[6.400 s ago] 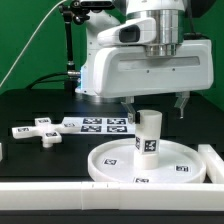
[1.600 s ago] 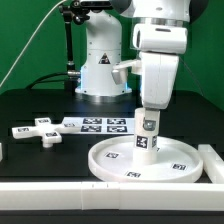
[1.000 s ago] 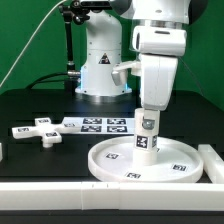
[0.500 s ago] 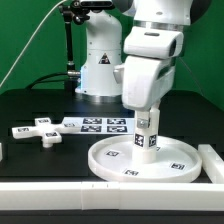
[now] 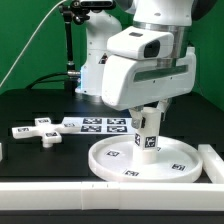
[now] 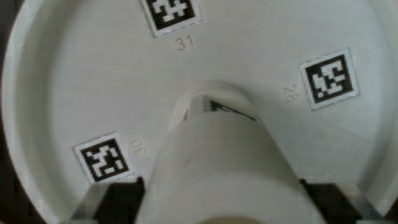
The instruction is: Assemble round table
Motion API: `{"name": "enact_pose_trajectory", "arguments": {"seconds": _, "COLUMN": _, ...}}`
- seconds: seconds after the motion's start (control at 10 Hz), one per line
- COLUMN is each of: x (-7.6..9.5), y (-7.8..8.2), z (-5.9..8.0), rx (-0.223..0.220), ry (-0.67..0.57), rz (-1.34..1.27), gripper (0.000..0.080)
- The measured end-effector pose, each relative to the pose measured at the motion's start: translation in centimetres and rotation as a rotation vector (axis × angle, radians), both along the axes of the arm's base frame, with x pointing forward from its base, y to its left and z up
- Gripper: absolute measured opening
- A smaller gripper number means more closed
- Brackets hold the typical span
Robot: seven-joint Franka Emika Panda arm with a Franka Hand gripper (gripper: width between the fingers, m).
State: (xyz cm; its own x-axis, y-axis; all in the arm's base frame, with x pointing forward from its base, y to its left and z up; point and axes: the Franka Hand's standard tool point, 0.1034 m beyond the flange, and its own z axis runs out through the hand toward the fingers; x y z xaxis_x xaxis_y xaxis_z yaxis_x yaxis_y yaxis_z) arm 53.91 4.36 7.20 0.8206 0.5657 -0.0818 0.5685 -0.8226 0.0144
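Observation:
The round disc (image 5: 104,166) lies flat at the front of the table, its tags facing up. The short cylindrical leg (image 5: 148,138) stands upright at its centre. My gripper (image 5: 147,112) comes straight down over the leg and is shut on its upper part, with the wrist turned. In the wrist view the leg (image 6: 222,150) fills the middle between my two dark fingers (image 6: 118,200), which press on both its sides, with the disc (image 6: 71,90) below it. The cross-shaped foot piece (image 5: 34,130) lies apart at the exterior view's left.
The marker board (image 5: 95,125) lies behind the disc, between it and the robot base. The long white border wall (image 5: 60,188) runs along the front edge and turns up at the exterior view's right (image 5: 213,160). The table top is black.
The gripper came down onto the leg and closed on it. Over the last second the hand has rotated about the leg's axis while staying on it.

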Motion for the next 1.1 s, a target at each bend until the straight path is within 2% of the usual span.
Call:
{"name": "enact_pose_trajectory", "arguments": {"seconds": 0.5, "x": -0.18, "y": -0.31, "z": -0.12, "rx": 0.032, "ry": -0.001, "rz": -0.7, "gripper": 0.0409}}
{"name": "enact_pose_trajectory", "arguments": {"seconds": 0.9, "x": -0.14, "y": -0.27, "z": -0.12, "rx": 0.02, "ry": -0.004, "rz": -0.947, "gripper": 0.0409}}
{"name": "enact_pose_trajectory", "arguments": {"seconds": 1.1, "x": -0.01, "y": -0.24, "z": -0.01, "rx": 0.021, "ry": -0.014, "rz": -1.183, "gripper": 0.0409}}
